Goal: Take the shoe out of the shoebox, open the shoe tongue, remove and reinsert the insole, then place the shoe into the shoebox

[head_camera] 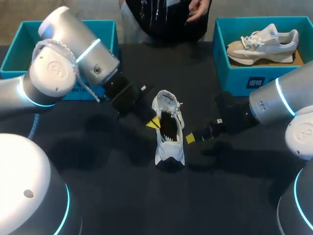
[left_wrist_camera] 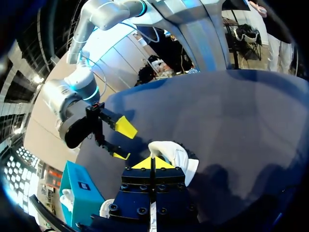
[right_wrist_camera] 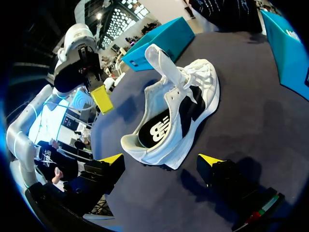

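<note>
- The shoe [head_camera: 169,151] [left_wrist_camera: 176,155] [right_wrist_camera: 193,96] stands upright on its sole near the middle of the dark table [head_camera: 122,196], outside both boxes.
- In the right wrist view its tongue is pulled up and the insole shows inside the opening.
- The left gripper [head_camera: 155,122] [left_wrist_camera: 152,163] [right_wrist_camera: 101,99] sits just beside the shoe's collar, on the left arm's side. Its yellow tips are pressed together with nothing between them.
- In the left wrist view the shoe's white edge lies right ahead of those closed tips. Whether they touch it cannot be told.
- The right gripper [head_camera: 191,138] [left_wrist_camera: 121,141] [right_wrist_camera: 161,159] is at the shoe's other flank, with its fingers spread wide.
- In its own wrist view the heel end is nearest, lying roughly between the two tips. Neither finger touches the shoe.
- The shoe thus lies between the two grippers, and neither one holds it.
- The left shoebox [head_camera: 105,27] [right_wrist_camera: 159,34] sits at the far left corner, partly hidden by the left arm.
- The right shoebox [head_camera: 234,73] [left_wrist_camera: 79,193] sits at the far right and holds a second shoe [head_camera: 264,44].
</note>
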Robot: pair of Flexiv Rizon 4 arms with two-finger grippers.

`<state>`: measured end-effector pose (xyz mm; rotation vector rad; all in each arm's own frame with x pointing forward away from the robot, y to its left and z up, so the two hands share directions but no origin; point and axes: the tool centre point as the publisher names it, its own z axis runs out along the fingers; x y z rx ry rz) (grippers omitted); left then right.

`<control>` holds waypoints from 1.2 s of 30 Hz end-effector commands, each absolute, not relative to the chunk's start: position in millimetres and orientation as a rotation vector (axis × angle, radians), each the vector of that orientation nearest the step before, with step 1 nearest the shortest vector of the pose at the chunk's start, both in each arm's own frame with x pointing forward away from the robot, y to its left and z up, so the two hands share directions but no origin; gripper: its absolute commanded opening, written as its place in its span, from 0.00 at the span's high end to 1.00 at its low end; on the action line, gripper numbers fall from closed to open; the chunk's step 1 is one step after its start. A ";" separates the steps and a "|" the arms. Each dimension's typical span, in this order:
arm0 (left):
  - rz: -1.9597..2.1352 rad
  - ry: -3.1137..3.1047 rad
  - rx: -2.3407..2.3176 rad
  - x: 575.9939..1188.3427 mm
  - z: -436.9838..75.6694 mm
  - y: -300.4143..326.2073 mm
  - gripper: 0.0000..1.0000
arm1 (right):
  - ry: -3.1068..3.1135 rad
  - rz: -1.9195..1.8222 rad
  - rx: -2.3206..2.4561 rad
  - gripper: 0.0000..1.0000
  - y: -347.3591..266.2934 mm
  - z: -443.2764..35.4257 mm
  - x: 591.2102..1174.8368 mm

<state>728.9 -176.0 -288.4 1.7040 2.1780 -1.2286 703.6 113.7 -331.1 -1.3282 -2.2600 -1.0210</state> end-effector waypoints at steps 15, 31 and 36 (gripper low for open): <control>-0.942 2.246 2.122 745.0 -294.7 -199.9 1.00 | -2.340 -0.922 -1.456 0.00 54.0 -275.2 692.1; -0.829 2.301 2.174 747.3 -298.9 -203.0 1.00 | -2.341 -0.933 -1.455 0.00 -4.1 -231.3 686.1; -0.771 2.319 2.208 749.6 -301.8 -205.3 1.00 | -2.345 -0.918 -1.436 0.00 -17.3 -219.4 688.9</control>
